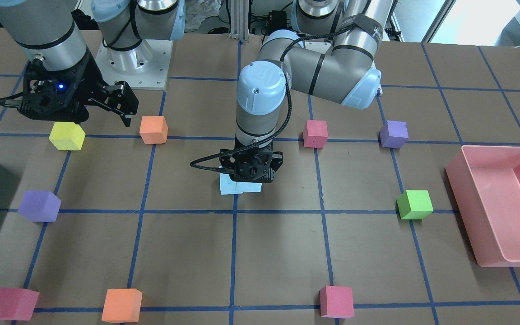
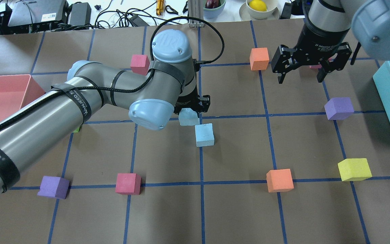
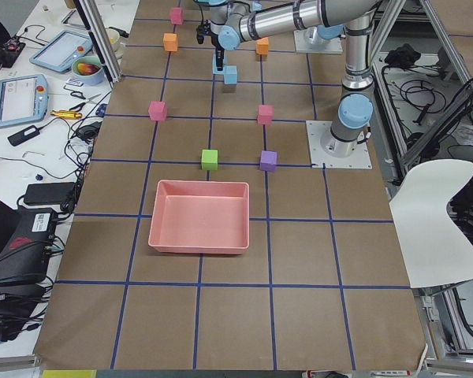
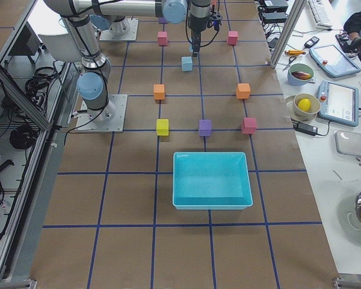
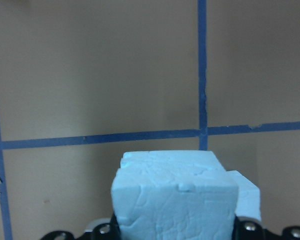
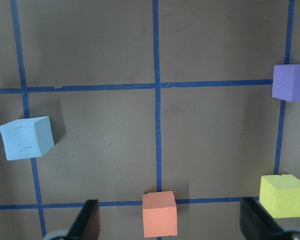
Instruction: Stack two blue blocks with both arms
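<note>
Where left end effector (image 2: 191, 109) grips, block (image 2: 188, 118) half-hidden

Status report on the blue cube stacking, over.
Left hand shut on one pale blue foam cube. Right hand open, empty. Second pale blue foam cube on table just beside, unstacked. Nothing seen between them.

You'll see the grey metal left arm (image 2: 46, 118) with light-blue joint caps and a black cable, strapped on by black bands with white lettering. The grey right arm (image 1: 48, 27) ends in a black two-finger right gripper (image 2: 300, 80) with a small blue light.
</note>
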`<action>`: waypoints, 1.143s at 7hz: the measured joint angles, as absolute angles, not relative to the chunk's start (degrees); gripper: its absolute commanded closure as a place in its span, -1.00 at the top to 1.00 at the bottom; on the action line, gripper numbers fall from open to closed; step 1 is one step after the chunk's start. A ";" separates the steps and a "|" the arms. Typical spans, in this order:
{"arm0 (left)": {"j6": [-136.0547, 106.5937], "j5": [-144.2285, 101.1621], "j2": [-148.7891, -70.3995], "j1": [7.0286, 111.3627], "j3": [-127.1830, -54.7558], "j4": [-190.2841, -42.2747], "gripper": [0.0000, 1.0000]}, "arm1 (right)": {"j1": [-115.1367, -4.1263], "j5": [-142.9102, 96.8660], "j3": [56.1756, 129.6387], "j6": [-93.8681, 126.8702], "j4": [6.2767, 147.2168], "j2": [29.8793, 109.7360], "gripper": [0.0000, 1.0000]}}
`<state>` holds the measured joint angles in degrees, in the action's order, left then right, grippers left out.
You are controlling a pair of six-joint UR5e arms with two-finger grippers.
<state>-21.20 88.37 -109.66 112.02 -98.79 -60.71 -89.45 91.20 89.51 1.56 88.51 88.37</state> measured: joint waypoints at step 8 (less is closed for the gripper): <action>-27.21 87.31 -112.00 115.62 -99.95 -58.14 0.42 | -89.07 91.42 89.77 1.94 87.10 90.92 1.00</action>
